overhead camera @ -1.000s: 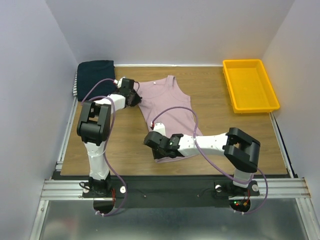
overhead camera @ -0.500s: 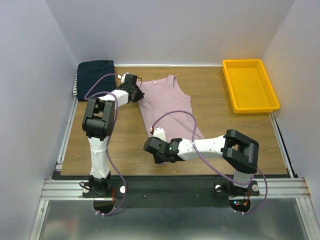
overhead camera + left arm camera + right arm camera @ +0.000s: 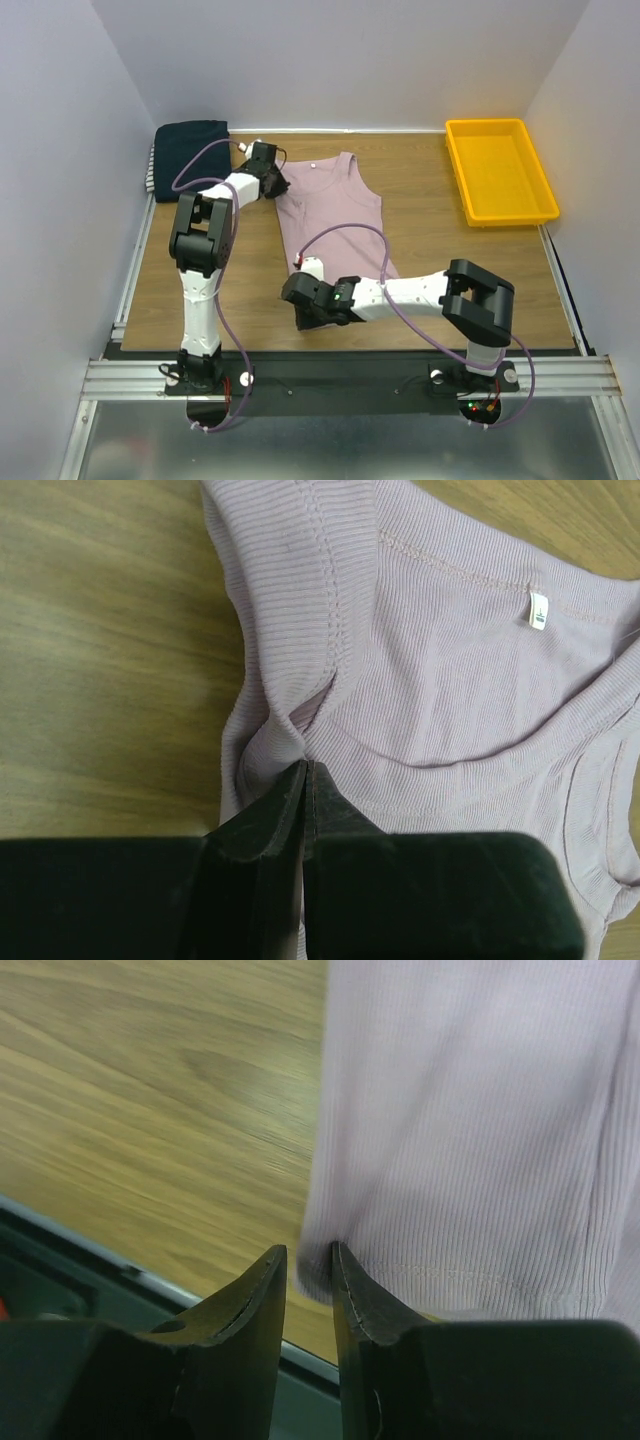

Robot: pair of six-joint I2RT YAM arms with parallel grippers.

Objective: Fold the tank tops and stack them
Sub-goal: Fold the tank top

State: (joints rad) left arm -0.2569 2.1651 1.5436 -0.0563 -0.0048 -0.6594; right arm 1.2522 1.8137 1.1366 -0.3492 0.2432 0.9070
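The pale pink tank top [image 3: 335,215] lies flat and lengthwise on the wooden table, neck at the far end. My left gripper [image 3: 274,184] is shut on its left shoulder strap, and the left wrist view shows the jaws [image 3: 303,766] pinching bunched cloth beside the neckline [image 3: 440,650]. My right gripper [image 3: 299,306] is partly open at the near-left hem corner, which sits between the narrow jaws [image 3: 308,1252] near the table's front edge. A folded stack with a dark navy top [image 3: 188,158] uppermost and a striped edge [image 3: 152,172] sits at the far left.
A yellow plastic tray [image 3: 500,170] stands at the far right. The metal rail [image 3: 340,370] runs along the near edge, just below my right gripper. Grey walls close in the left, back and right sides.
My right gripper has pulled the hem corner left and toward the near edge. My left gripper has drawn the strap farther back. The pink top now lies straighter and longer.
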